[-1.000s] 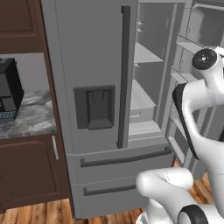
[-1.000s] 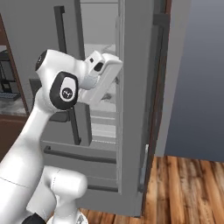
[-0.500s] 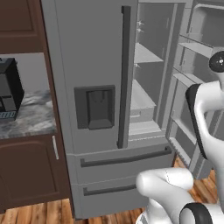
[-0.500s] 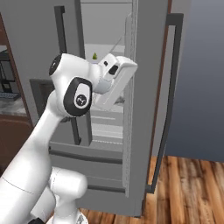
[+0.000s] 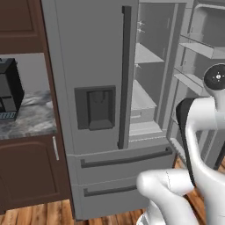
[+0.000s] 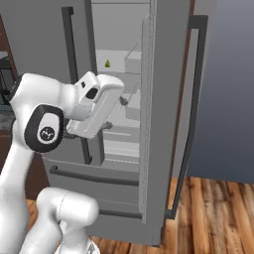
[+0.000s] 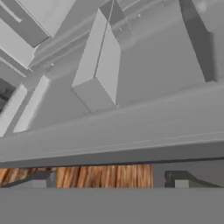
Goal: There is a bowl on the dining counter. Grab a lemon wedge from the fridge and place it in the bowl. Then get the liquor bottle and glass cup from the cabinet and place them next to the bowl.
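A grey French-door fridge (image 5: 101, 110) stands in a rendered kitchen, and everything here is placed relative to it. Its right door (image 6: 163, 114) is swung open toward the room, edge-on in the right base view, while the left door, with a water dispenser (image 5: 96, 107) set into it, is closed. To the left of the fridge a marble-topped counter (image 5: 26, 121) over dark wood cabinets carries a black appliance (image 5: 9, 90).

Inside the fridge, white shelves step down the open right half. On an upper shelf toward the back sits a small yellow-green shape, most likely the lemon wedge (image 6: 107, 63), though it is too small to be sure. It rests alone, well apart from the arm.

The white arm rises in front of the fridge, its hand just outside the opening beside the inner face of the open door. The gripper (image 7: 109, 180) looks down along the door bins toward the wood floor (image 7: 103, 176), its two dark fingertips (image 7: 40, 179) set wide apart with nothing between them: the jaws are spread and empty.

The step in hand appears to be reaching in for the wedge. To do it well, the hand should lift to the level of that upper shelf, turn to face into the fridge, and enter clear of the door bins and shelf edges. The jaws should stay spread until they straddle the wedge, then close gently so it does not slip away.
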Controlling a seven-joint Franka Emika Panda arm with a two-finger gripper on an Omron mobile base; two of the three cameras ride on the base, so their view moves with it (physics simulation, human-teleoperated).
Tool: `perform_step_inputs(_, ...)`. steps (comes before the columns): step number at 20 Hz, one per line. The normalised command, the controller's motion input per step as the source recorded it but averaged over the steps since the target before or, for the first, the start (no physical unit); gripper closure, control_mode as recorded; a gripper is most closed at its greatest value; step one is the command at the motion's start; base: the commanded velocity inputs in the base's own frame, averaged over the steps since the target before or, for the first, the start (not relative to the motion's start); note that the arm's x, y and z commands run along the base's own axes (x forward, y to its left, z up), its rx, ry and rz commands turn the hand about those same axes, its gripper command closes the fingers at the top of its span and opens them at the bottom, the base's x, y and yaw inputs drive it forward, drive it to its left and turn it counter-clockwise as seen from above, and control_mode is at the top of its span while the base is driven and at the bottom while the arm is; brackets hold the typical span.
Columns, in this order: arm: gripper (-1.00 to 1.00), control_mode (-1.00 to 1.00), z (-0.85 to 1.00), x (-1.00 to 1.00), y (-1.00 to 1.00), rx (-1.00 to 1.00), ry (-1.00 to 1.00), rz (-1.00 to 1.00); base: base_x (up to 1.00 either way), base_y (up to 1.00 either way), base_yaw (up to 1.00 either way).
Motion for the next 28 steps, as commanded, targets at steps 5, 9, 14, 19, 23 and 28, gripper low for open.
perform_step_inputs(5,-1.0,-1.0,-0.3,-0.16,1.0,0.1,-0.05,0.0,0.0,0.0,0.0)
perform_step_inputs(9,-1.0,-1.0,-0.11,0.06,1.0,0.22,-0.09,0.0,0.0,0.0,0.0)
perform_step_inputs(14,-1.0,-1.0,0.0,0.17,1.0,0.3,-0.1,0.0,0.0,0.0,0.0)
perform_step_inputs(19,-1.0,-1.0,0.0,0.25,1.0,0.33,-0.11,0.0,0.0,0.0,0.0)
perform_step_inputs(23,-1.0,-1.0,0.07,0.4,0.57,0.37,-0.13,0.0,0.0,0.0,0.0)
perform_step_inputs(28,-1.0,-1.0,0.15,0.46,0.1,0.31,-0.12,0.03,0.0,0.0,0.0)
